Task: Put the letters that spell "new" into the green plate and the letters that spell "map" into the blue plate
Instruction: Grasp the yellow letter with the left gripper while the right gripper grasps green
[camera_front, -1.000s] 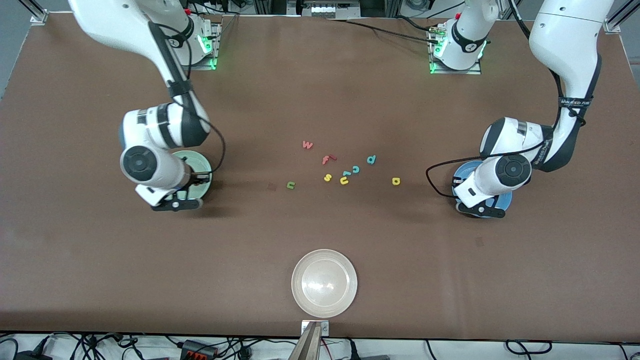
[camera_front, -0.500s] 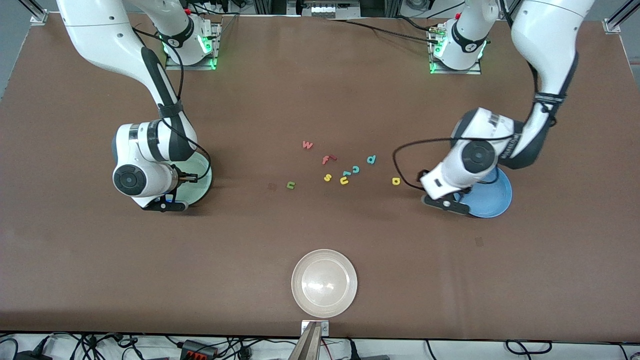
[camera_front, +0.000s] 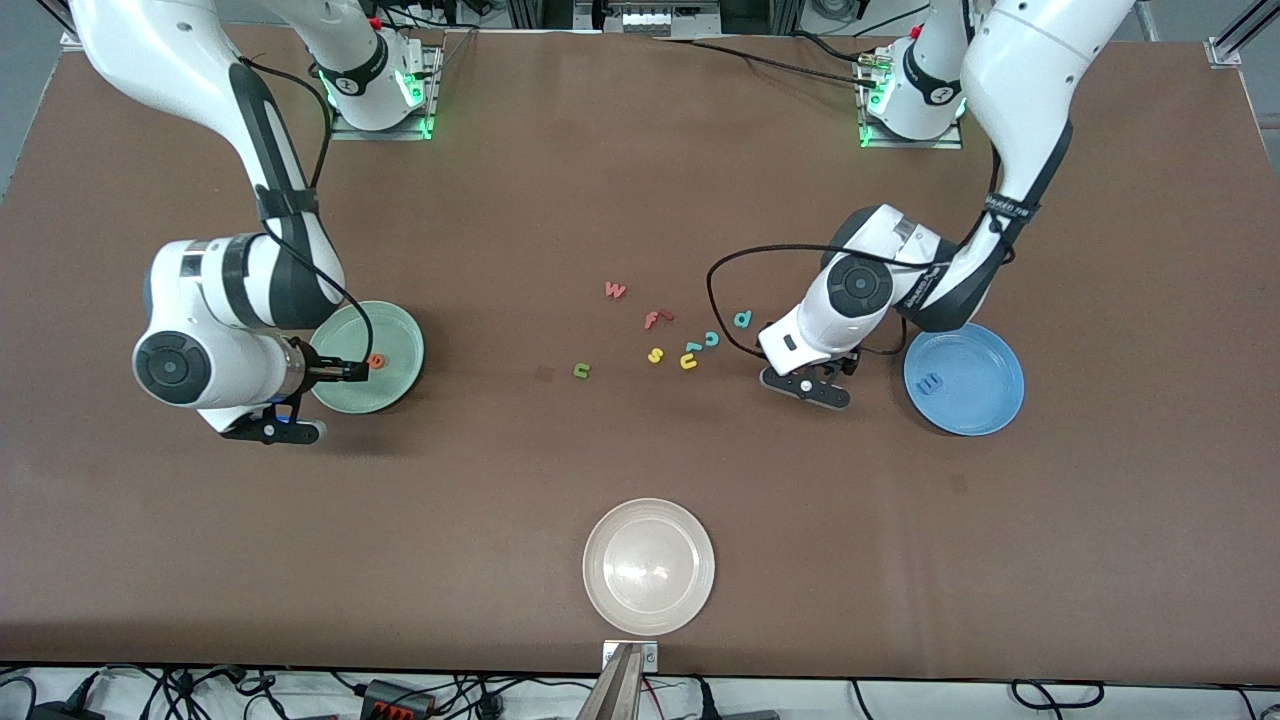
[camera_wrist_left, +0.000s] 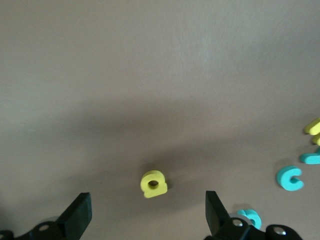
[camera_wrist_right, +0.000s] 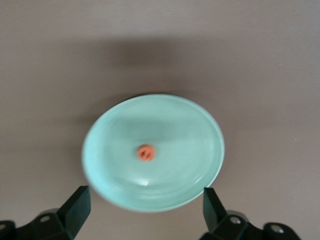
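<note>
The orange e (camera_front: 377, 361) (camera_wrist_right: 146, 153) lies in the green plate (camera_front: 396, 330) (camera_wrist_right: 190, 130). The blue m (camera_front: 930, 382) lies in the blue plate (camera_front: 985, 400). My right gripper (camera_front: 335, 372) (camera_wrist_right: 145, 220) is open and empty at the green plate's rim, toward the right arm's end of the table. My left gripper (camera_front: 812, 378) (camera_wrist_left: 145, 220) hangs open over the yellow a (camera_wrist_left: 153, 183), which the hand hides in the front view. The pinkish w (camera_front: 615, 290), dark green n (camera_front: 582, 370) and teal p (camera_front: 742, 319) lie loose on the table.
Mid-table lie a red f (camera_front: 655, 319), a teal c (camera_front: 711, 338) (camera_wrist_left: 289, 178), a yellow s (camera_front: 655, 354) and a yellow u (camera_front: 688, 361). A whitish-beige plate (camera_front: 600, 590) sits near the front edge.
Both grippers have opened, leaving the e and the m in their plates. The left arm has swung from the blue plate to over the yellow a. The right arm has backed off the green plate.
</note>
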